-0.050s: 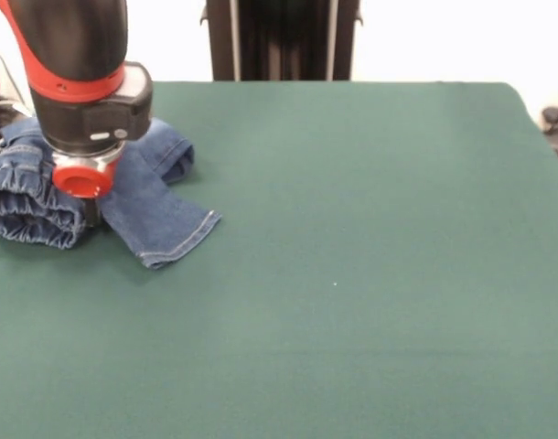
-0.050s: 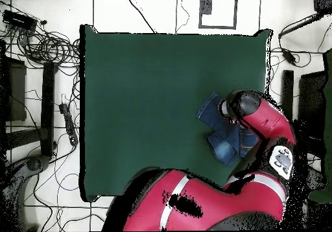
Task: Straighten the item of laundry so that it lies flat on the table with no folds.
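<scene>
The item of laundry is a pair of blue denim jeans [image 1: 155, 215], bunched up near the left edge of the dark green table [image 1: 352, 274] in the front view. One hemmed leg end sticks out toward the table's middle, and a gathered, rolled part lies at the far left. My gripper [image 1: 90, 207] points straight down into the heap, below the red ring of the wrist, and its tip is buried in the cloth. Seen from overhead, the jeans [image 2: 217, 131] lie by the right edge of the table [image 2: 142, 100], partly covered by my arm [image 2: 259, 119].
The table edge runs close beside the jeans. Overhead, tangled cables [image 2: 39, 45] lie on the floor to the left of the table, with more cables [image 2: 292, 48] and dark equipment to its right. The rest of the green cloth [image 1: 370, 201] stretches away from the heap.
</scene>
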Available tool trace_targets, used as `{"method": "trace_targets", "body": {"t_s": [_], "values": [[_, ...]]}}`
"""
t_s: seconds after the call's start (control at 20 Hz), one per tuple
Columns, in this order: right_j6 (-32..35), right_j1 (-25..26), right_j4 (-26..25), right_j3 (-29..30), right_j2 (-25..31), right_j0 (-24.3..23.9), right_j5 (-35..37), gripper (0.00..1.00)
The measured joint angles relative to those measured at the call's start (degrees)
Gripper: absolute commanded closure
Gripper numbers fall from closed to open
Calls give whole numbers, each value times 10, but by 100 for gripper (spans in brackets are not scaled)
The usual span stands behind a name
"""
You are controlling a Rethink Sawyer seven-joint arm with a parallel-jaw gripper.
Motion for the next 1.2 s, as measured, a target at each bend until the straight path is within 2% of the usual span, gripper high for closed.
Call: {"method": "trace_targets", "body": {"t_s": [1.2], "values": [[0,-4,0,-5,-2,-7,0,0]]}}
